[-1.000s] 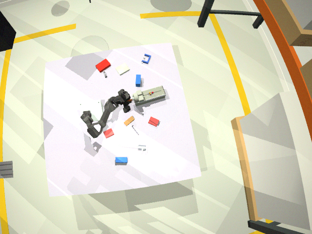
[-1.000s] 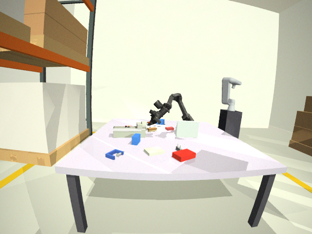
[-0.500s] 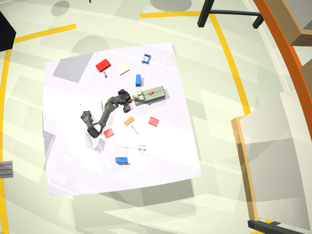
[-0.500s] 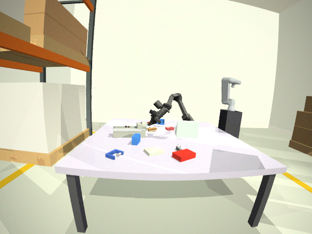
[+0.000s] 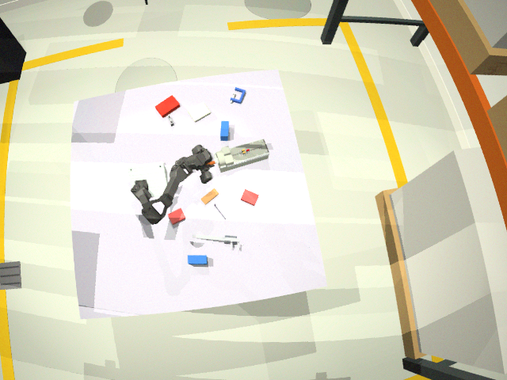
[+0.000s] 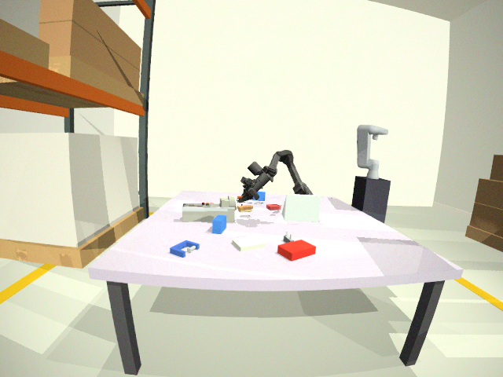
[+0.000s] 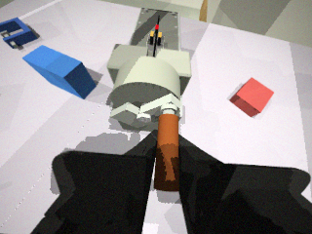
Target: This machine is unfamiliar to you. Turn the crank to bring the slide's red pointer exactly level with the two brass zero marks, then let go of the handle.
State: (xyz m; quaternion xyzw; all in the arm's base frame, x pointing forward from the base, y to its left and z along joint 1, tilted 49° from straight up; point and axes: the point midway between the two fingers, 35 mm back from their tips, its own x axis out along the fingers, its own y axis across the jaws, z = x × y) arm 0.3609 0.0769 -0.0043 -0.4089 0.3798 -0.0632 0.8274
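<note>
Angling down — the gripper grips the orange handle.

The slide's red pointer, beyond the hand, is too small to read against the brass marks; the wrist view crops the blue clamp.
</note>
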